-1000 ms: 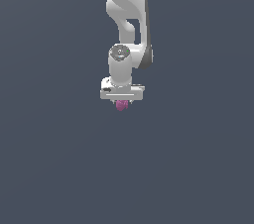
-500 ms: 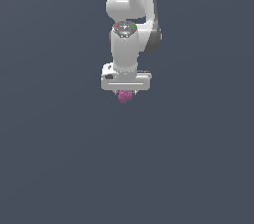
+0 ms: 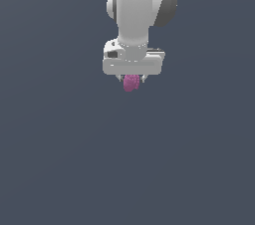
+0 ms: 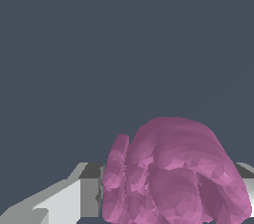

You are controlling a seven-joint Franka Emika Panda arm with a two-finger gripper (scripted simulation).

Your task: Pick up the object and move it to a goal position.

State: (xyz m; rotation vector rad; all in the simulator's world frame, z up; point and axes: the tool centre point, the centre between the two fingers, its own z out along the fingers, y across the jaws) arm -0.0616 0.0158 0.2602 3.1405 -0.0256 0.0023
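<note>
the white tool (image 3: 132, 78) grips the pink bumpy object (image 3: 131, 83) between its fingers; no writing shows

1. Smooth white shell, like moulded plastic, with a soft sheen on the arm (image 3: 133, 15).
2. Same smooth white finish on the gripper (image 3: 131, 80), darker grey at the recesses.
3. Bumpy, faceted magenta-pink skin on the object (image 4: 173, 176), matt, rough-looking, no gloss.
4. Flat, matt slate-grey backdrop (image 3: 60, 159), no texture.
</note>
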